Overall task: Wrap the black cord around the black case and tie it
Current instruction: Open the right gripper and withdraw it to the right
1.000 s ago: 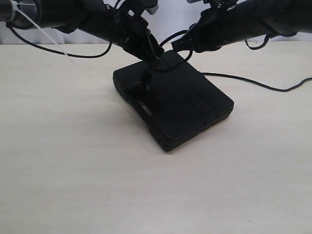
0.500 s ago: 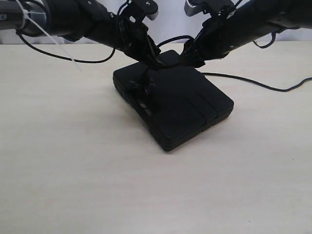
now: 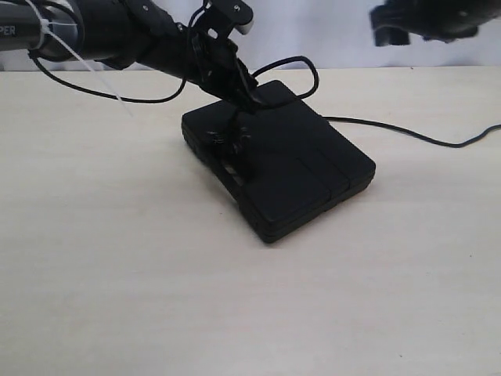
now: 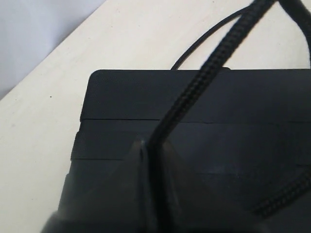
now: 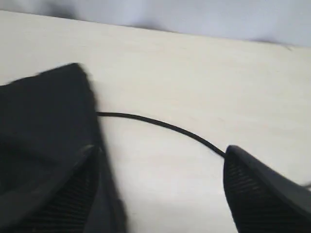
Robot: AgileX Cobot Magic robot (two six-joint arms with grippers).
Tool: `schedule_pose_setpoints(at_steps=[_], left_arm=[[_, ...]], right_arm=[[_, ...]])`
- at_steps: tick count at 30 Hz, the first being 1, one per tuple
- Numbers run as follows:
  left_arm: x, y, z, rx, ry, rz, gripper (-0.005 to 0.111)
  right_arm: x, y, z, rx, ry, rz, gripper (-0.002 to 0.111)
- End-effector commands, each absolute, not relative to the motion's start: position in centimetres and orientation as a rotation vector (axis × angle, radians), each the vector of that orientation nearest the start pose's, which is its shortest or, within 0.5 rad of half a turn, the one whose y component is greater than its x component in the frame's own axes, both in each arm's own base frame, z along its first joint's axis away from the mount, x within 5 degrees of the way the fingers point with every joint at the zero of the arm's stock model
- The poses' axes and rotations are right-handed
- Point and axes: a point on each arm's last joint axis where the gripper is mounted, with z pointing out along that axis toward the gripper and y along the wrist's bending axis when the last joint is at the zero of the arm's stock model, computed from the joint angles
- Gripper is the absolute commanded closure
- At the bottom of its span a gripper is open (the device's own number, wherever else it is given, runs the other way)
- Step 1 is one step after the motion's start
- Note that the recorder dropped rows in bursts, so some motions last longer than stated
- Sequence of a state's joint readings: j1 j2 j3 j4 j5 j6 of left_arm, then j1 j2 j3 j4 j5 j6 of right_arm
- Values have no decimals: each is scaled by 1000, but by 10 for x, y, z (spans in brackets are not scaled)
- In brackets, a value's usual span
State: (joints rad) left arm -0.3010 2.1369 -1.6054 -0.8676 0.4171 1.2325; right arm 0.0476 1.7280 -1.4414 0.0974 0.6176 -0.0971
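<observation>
lying flat, the matte black rectangular plastic case [image 3: 297,180] has the thin black braided cord [image 4: 204,77] crossing its lid near the far corner; the wrap looks barely begun, no tie yet. the left gripper [image 4: 148,150] pinches that cord above the case; beyond it the right gripper [image 5: 163,179] hangs spread and empty.

The right arm [image 3: 427,19] is blurred and cropped by the exterior view's top edge. The cord [image 4: 205,77] leaves the left wrist view at its top edge, its far end unseen. Black on black, the left gripper's [image 3: 249,100] fingertips are lost against the case [image 3: 305,172] in the exterior view.
</observation>
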Motion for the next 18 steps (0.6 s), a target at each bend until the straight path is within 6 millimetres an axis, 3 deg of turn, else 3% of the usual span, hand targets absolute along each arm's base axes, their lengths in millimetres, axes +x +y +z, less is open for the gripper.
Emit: schedule_pose_setpoints(at_steps=[1,4,7,14,18], left_arm=[[452,-173,196,950,2073,-331,107],[449,-175,195,979,2083,-363,107],[447,-175,193,1025,2087,-357,107],[445,-175,192,1067,2095,-366,107],[444,-175,191,1070,2096,-371,107]], right_arm=[[405,-53,252,288,2539,7,41],[410,-89,218,471,2662,-16,48],[423,-109,196,573,2806,-131,54],[469,-108,183,717,2811,-229,54],[485,-105,159,894,2739,-194,54]])
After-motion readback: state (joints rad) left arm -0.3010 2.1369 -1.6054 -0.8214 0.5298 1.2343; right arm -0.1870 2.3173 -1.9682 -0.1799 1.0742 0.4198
